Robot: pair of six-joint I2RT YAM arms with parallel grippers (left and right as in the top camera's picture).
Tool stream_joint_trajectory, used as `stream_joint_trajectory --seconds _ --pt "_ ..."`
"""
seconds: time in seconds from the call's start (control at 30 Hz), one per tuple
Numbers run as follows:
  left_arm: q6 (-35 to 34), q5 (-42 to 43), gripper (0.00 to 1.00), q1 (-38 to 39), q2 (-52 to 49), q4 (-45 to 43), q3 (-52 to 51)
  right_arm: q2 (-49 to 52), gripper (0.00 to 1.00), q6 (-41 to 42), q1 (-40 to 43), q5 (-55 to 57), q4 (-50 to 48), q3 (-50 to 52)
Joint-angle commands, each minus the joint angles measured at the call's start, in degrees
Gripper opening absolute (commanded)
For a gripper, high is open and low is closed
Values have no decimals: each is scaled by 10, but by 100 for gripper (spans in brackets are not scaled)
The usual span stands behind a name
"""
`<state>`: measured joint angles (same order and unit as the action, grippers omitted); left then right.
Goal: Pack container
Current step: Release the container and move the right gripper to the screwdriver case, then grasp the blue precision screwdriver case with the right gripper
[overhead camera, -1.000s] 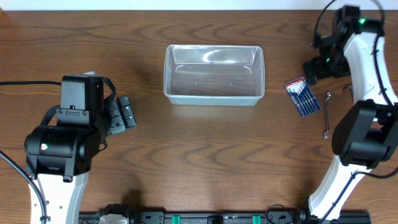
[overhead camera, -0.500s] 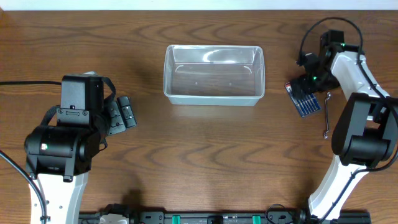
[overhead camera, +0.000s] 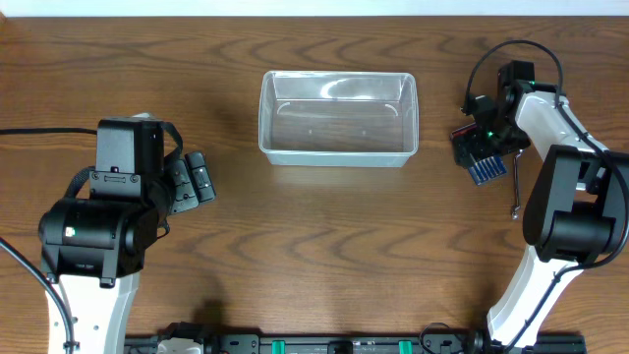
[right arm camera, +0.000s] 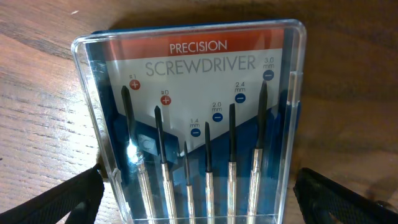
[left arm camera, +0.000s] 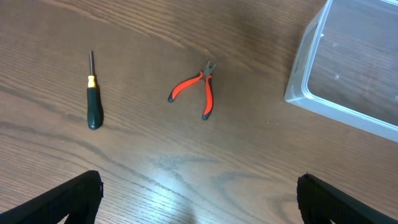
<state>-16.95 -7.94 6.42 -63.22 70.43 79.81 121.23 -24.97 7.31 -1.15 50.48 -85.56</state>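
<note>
The clear plastic container (overhead camera: 339, 155) stands empty at the table's back centre; its corner shows in the left wrist view (left arm camera: 311, 93). My right gripper (overhead camera: 481, 140) is open, low over a blue precision screwdriver set (overhead camera: 489, 169). In the right wrist view its fingers (right arm camera: 199, 199) sit on either side of the set's clear case (right arm camera: 199, 118). My left gripper (overhead camera: 194, 180) is open and empty at the left. In the left wrist view its fingers (left arm camera: 199, 202) are above bare wood, with red-handled pliers (left arm camera: 198, 90) and a dark-handled screwdriver (left arm camera: 93, 106) lying ahead.
A small metal wrench (overhead camera: 517, 183) lies just right of the screwdriver set. The pliers and the dark-handled screwdriver do not show in the overhead view; the left arm covers that area.
My right gripper has moved from the back right corner forward and left, down over the screwdriver set. The left arm has not moved.
</note>
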Motion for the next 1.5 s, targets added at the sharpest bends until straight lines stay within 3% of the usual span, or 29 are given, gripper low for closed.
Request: stream_joint_trajectory --seconds 0.0,1.13,1.27,1.47 --pt "-8 -7 98 -3 -1 0 7 -1 99 -9 -2 -6 -3 6" --pt "-7 -7 98 -3 -1 1 7 8 99 -9 -2 -6 -16 33" --pt "-7 -7 98 -3 -1 1 7 8 95 -8 -2 -7 -20 44" --pt "-7 -7 98 -3 -1 0 7 8 77 -3 -2 -8 -21 45"
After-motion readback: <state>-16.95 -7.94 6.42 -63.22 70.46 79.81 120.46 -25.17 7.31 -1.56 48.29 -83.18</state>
